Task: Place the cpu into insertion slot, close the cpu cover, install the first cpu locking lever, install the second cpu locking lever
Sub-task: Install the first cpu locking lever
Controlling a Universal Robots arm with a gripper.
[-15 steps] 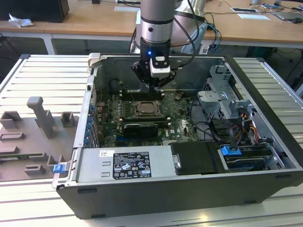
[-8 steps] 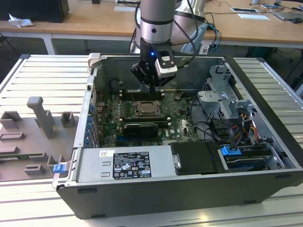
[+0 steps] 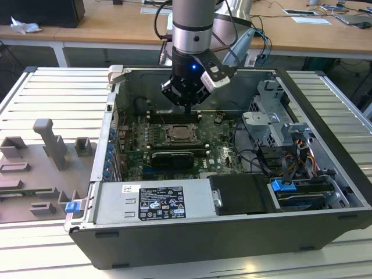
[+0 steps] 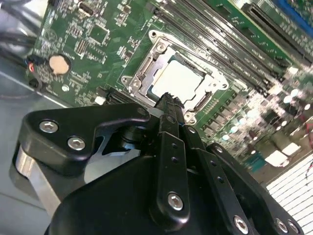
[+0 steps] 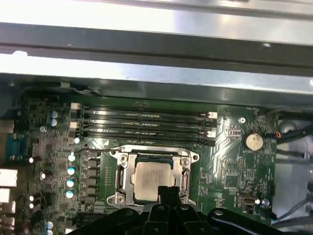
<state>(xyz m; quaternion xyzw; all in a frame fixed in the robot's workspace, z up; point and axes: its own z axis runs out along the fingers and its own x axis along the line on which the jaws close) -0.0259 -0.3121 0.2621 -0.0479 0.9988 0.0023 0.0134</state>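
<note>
One gripper [image 4: 169, 101] poised over insertion slot [image 5: 113, 199] edge; fingers pressed together, gripping nothing. cpu [image 5: 150, 178] seated in slot, cpu cover [image 5: 185, 169] flat over it.

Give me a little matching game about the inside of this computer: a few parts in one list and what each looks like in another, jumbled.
Parts:
1. cpu
2. memory slots
3. coin battery
4. gripper

Looks:
A. long, black, in parallel rows
B. small round pale disc
C. black, jointed, studded with screws
D. flat, pale silver-beige square

Pairs: 1-D, 2-A, 3-B, 4-C
</note>
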